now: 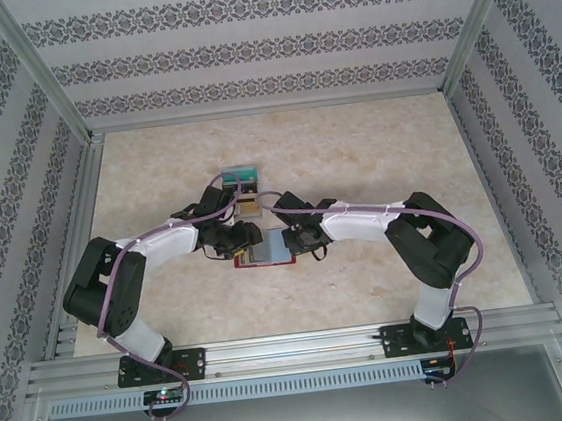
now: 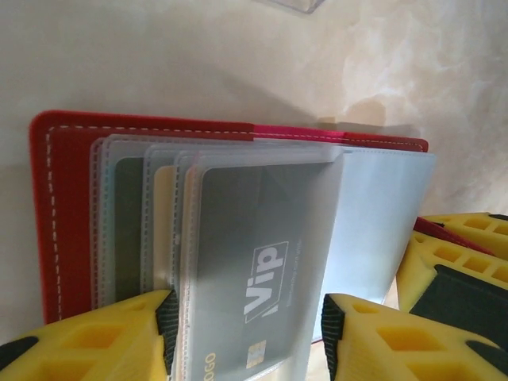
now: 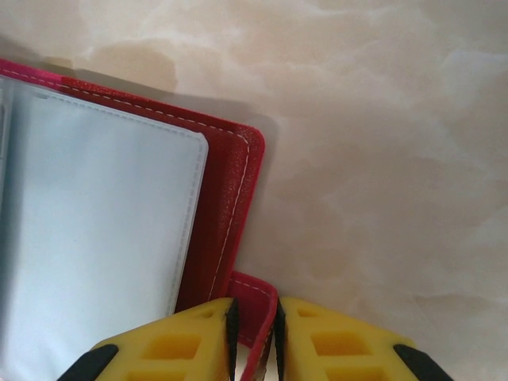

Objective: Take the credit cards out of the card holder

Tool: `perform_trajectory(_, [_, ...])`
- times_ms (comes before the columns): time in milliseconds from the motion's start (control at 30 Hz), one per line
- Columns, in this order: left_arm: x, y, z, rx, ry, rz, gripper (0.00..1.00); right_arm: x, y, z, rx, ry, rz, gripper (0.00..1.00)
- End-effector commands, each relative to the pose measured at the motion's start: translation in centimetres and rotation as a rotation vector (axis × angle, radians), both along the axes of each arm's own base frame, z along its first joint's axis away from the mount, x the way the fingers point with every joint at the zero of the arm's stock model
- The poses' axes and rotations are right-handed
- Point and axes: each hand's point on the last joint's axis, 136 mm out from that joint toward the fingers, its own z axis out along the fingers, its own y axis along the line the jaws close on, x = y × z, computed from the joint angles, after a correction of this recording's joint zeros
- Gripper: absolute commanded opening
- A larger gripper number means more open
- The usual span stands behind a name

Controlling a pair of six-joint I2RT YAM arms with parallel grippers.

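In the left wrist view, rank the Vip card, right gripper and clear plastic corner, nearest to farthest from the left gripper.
1. Vip card, between the fingers of the left gripper.
2. Right gripper, lower right.
3. Clear plastic corner, top edge.

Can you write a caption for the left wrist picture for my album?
Left gripper, open, straddling a grey VIP card in the clear sleeves of the open red card holder.

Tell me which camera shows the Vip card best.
Left wrist: the Vip card sits close up in its clear sleeve, lettering readable. From top external the card holder is too small to tell cards apart; right wrist catches its red corner and pale inner face.
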Motion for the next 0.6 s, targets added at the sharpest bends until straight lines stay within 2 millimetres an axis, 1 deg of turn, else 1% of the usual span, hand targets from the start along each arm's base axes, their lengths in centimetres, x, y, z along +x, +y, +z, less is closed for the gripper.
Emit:
perform_trajectory(0, [0.0, -1.9, 1.7, -0.103, -0.037, -0.05, 0.56, -0.7, 1.3, -0.9, 0.018, 0.037, 0.011, 0.24])
perform_trajectory(133, [0.2, -2.1, 2.6, -0.12, -0.055, -0.055, 0.6, -0.7, 1.3, -0.9, 0.016, 0.037, 0.012, 0.24])
perform_trajectory(300, [0.3, -2.4, 3.1, -0.128, -0.071, -0.068, 0.76, -0.8, 1.4, -1.0, 0.016, 0.041, 0.013, 0.24])
perform_trajectory(500, [0.2, -3.1, 3.3, -0.154, -0.074, -0.09, 0.89, -0.8, 1.3, -1.0, 0.014, 0.04, 0.011, 0.25])
perform_trajectory(533, [0.2, -3.1, 3.3, -0.151, -0.073, -0.089, 0.96, -0.8, 1.3, -0.9, 0.015, 0.04, 0.01, 0.26])
perform_trajectory(567, [0.2, -3.0, 3.2, -0.149, -0.073, -0.088, 1.0, -0.8, 1.2, -0.9, 0.015, 0.038, 0.009, 0.26])
